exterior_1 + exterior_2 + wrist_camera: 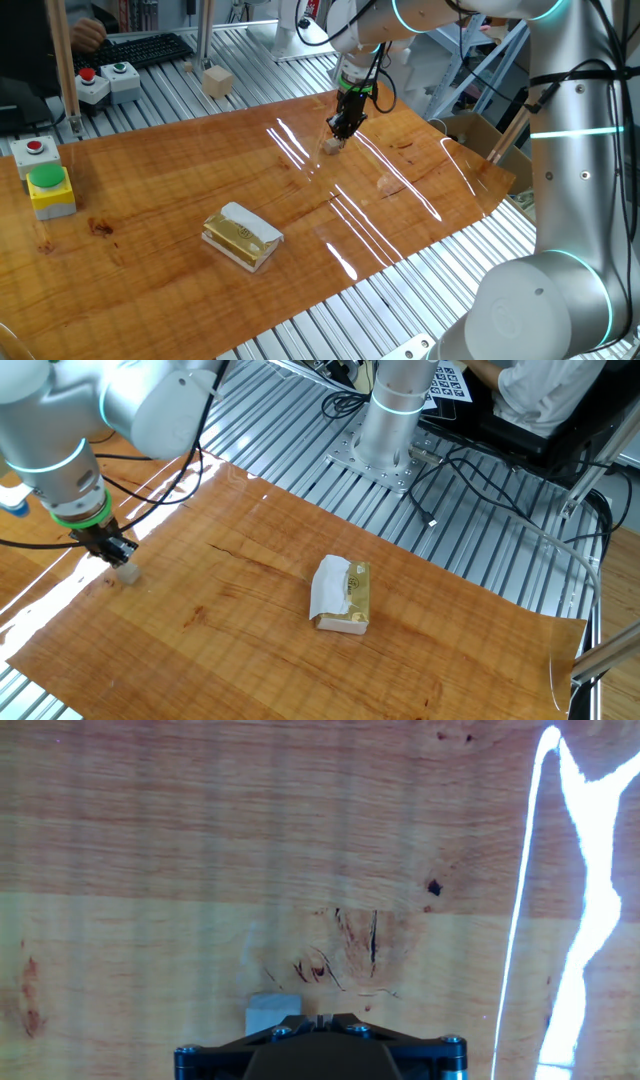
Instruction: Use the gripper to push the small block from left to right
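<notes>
Small block (331, 146) touching pincer (340, 128) (vert., tips closed).

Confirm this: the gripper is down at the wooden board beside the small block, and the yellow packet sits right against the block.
Not quite. The gripper is down at the board beside the small block, but the yellow packet lies well apart from the block, out on the board. Both fixed views show that gap.
</notes>
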Tool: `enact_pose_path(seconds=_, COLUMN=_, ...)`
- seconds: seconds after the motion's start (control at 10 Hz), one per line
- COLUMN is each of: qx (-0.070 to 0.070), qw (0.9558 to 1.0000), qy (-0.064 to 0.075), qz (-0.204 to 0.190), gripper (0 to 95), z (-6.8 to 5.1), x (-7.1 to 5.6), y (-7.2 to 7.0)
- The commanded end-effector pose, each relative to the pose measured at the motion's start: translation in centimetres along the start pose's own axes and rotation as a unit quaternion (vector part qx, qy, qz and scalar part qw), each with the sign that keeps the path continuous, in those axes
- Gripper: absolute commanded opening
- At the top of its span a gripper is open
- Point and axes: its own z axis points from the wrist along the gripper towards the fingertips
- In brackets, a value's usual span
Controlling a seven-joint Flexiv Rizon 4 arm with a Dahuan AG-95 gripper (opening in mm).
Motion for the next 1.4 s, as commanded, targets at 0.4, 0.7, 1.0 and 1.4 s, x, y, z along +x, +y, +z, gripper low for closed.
enact_pose_path(seconds=0.4, qx=-0.006, qw=0.9998, qy=-0.002, qz=0.018, gripper=0.0, z=-0.3, x=-0.5, y=2.0)
enact_pose_path(seconds=0.7, qx=-0.008, qw=0.9994, qy=-0.003, qz=0.033, gripper=0.0, z=-0.6, x=-0.8, y=3.9)
enact_pose_path(seconds=1.0, qx=-0.014, qw=0.9987, qy=-0.006, qz=0.049, gripper=0.0, z=-0.4, x=-1.1, y=5.9)
enact_pose_path(seconds=1.4, qx=-0.017, qw=0.9970, qy=-0.007, qz=0.075, gripper=0.0, z=-0.2, x=-1.2, y=9.0)
